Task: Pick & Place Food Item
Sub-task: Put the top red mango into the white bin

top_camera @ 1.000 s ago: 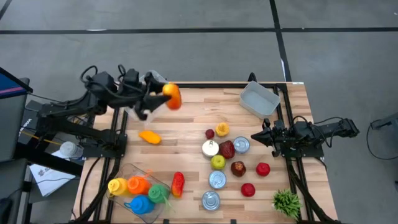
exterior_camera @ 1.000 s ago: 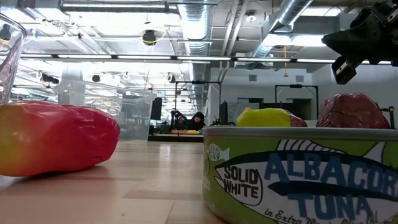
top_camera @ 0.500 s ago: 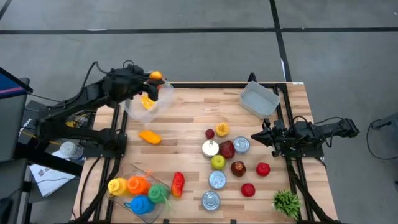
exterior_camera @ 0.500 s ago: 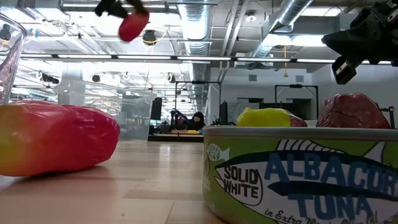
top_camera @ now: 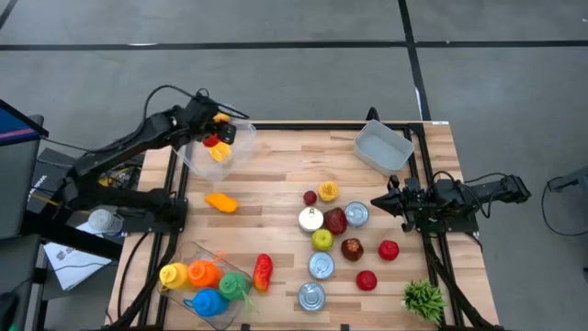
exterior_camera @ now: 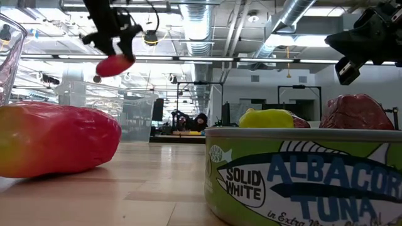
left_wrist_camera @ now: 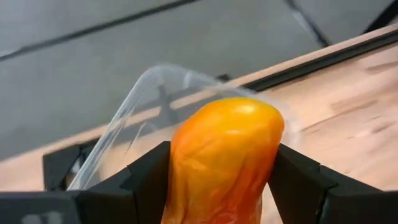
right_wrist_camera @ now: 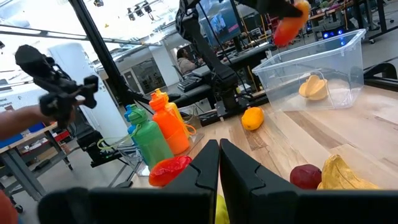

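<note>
Wooden slats make up the tabletop (top_camera: 276,175), and most of what stands on it is crowded toward the right half: tins, red and green fruit, a small green plant at the near corner. Up at the far left corner sits a clear plastic bin (top_camera: 237,153) with a yellow piece already lying in it. The left gripper (top_camera: 213,140) hangs right over that bin, its jaws pressed against both sides of an orange-and-red toy fruit (left_wrist_camera: 225,162), which fills the gap between them. From the level of the tabletop, the fruit (exterior_camera: 114,64) hangs high in the air under the dark arm, well clear of the wood. Another orange piece (top_camera: 220,201) lies on the boards a little nearer than the bin. A second, grey bin (top_camera: 384,147) sits at the far right corner. The right gripper (top_camera: 377,203) waits at the right edge, fingers pressed together with nothing in them, pointing toward the tins.
</note>
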Robot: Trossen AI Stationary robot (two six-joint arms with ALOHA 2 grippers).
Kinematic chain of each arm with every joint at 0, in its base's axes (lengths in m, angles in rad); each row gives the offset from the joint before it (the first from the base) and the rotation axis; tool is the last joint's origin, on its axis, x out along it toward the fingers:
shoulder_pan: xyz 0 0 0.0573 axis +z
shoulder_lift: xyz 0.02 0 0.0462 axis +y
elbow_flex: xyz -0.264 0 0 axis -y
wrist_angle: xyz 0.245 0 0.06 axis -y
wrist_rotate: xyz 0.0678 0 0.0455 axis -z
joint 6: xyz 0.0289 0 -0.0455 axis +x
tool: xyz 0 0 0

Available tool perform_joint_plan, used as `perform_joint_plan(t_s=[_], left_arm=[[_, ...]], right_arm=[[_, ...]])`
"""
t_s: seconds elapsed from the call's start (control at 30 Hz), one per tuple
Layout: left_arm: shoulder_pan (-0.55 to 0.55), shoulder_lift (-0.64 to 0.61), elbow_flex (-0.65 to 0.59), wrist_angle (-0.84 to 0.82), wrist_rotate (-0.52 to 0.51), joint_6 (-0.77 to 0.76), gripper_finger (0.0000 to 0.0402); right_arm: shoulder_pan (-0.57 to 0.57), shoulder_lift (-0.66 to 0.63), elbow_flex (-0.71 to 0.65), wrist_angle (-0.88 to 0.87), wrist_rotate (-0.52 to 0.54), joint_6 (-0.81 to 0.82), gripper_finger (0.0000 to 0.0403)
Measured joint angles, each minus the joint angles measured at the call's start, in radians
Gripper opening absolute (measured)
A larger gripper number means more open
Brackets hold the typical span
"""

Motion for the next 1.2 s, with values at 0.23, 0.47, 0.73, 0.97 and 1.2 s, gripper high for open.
perform_joint_plan(t_s=[0.23,0.47,0.73,0.97,1.2], left_arm=[[0.113,0.024,-0.063,-0.007,0.030,-0.091,0.0223],[0.176,0.024,-0.107,-0.021,0.104,-0.281,0.0223],[0.171,0.024,-0.165,-0.050,0.110,-0.561,0.0223],[0.171,0.024,-0.189,-0.091,0.109,-0.694,0.0223],[0.171,0.024,-0.189,-0.106,0.089,-0.796,0.0224]], right_arm=[[0.000,0.000,0.000,0.000,0.000,0.000,0.0010],[0.000,0.000,0.000,0.000,0.000,0.000,0.0010],[0.000,0.000,0.000,0.000,0.000,0.000,0.0010],[0.000,0.000,0.000,0.000,0.000,0.000,0.0010],[0.000,0.000,0.000,0.000,0.000,0.000,0.0010]])
